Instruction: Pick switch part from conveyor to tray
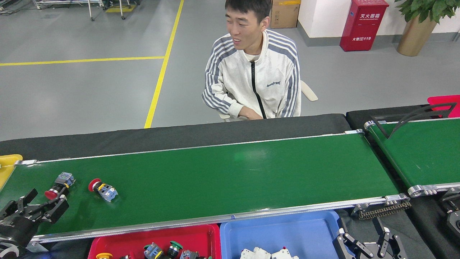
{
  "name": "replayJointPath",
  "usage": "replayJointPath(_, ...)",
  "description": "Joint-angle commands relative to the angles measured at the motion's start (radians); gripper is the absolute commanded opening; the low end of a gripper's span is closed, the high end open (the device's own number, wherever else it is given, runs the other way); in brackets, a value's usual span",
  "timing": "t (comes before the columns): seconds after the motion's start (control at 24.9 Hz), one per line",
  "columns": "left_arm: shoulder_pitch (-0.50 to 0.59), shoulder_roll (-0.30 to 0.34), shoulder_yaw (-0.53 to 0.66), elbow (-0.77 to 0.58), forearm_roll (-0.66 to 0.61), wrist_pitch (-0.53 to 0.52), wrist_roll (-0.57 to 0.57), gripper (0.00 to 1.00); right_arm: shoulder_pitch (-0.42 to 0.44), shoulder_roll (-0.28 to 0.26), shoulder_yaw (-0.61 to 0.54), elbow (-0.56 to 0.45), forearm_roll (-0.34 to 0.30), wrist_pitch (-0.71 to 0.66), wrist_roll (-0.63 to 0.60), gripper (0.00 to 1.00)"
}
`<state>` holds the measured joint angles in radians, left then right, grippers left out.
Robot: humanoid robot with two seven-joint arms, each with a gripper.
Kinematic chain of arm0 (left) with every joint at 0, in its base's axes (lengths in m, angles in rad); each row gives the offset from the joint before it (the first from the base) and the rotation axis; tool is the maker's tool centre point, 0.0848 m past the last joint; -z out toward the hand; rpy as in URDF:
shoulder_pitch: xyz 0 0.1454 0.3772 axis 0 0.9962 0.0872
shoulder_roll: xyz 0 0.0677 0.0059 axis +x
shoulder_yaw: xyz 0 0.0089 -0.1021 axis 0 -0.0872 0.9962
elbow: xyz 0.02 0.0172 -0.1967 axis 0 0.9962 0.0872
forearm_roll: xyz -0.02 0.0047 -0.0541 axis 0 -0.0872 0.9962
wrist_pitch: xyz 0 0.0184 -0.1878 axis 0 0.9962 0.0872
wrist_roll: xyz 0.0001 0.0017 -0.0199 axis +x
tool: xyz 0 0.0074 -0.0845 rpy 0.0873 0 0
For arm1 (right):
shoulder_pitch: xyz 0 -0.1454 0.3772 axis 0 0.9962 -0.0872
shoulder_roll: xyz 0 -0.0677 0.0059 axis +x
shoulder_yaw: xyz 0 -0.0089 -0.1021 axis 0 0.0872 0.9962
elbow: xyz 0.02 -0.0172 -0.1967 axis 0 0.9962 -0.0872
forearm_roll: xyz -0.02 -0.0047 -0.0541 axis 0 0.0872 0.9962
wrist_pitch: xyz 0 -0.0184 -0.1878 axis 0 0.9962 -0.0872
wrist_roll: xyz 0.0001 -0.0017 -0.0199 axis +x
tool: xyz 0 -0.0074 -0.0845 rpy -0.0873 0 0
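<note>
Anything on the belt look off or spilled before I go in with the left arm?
Nothing stands out. Two red-capped switch parts lie on their sides on the conveyor, apart from each other, neither visibly damaged. The left gripper is open beside the nearer one. Nothing has spilled off the belt.

Seated person [251,77] in striped white jacket, red fire cabinet [363,25], potted plant [418,25], cardboard box [284,13]
</note>
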<state>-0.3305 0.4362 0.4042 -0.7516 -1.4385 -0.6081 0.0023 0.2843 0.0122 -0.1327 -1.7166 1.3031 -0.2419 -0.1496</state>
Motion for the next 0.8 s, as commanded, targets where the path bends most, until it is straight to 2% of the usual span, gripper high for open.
replayJointPath(0.0, -0.028, 0.027, -0.007, 0.046, -0.005, 0.073, 0.027, 1.00, -0.016, -0.017, 0.019, -0.009, 0.001, -0.010, -0.002, 0.99)
replayJointPath(0.08, -0.044, 0.033, -0.039, 0.104, -0.013, 0.185, 0.071, 0.98, -0.045, -0.028, 0.048, -0.008, -0.001, -0.016, 0.001, 0.99)
replayJointPath(0.12, -0.047, 0.033, -0.053, 0.124, -0.013, 0.235, 0.091, 0.95, -0.057, -0.031, 0.067, -0.001, -0.001, -0.016, 0.001, 0.99)
replayJointPath(0.16, -0.047, 0.035, -0.064, 0.136, -0.013, 0.264, 0.105, 0.88, -0.065, -0.032, 0.076, 0.006, -0.001, -0.016, 0.001, 0.99)
replayJointPath(0.32, -0.047, 0.026, -0.077, 0.147, 0.012, 0.264, 0.127, 0.32, -0.060, -0.032, 0.085, 0.014, 0.001, -0.016, 0.001, 0.99)
replayJointPath(0.4, -0.038, 0.016, -0.079, 0.136, 0.056, 0.245, 0.131, 0.17, -0.063, -0.024, 0.085, 0.014, -0.001, -0.011, 0.001, 0.99)
replayJointPath(0.52, 0.004, -0.008, -0.081, 0.051, 0.105, 0.165, 0.145, 0.09, -0.066, -0.024, 0.084, 0.035, -0.004, -0.004, 0.001, 0.99)
replayJointPath(0.6, 0.056, -0.039, -0.082, -0.081, 0.110, 0.076, 0.145, 0.08, -0.068, -0.023, 0.084, 0.048, -0.004, 0.012, 0.001, 0.99)
replayJointPath(0.76, 0.165, -0.108, -0.084, -0.299, 0.110, -0.021, 0.133, 0.08, -0.071, -0.029, 0.081, 0.052, -0.001, 0.019, 0.001, 0.99)
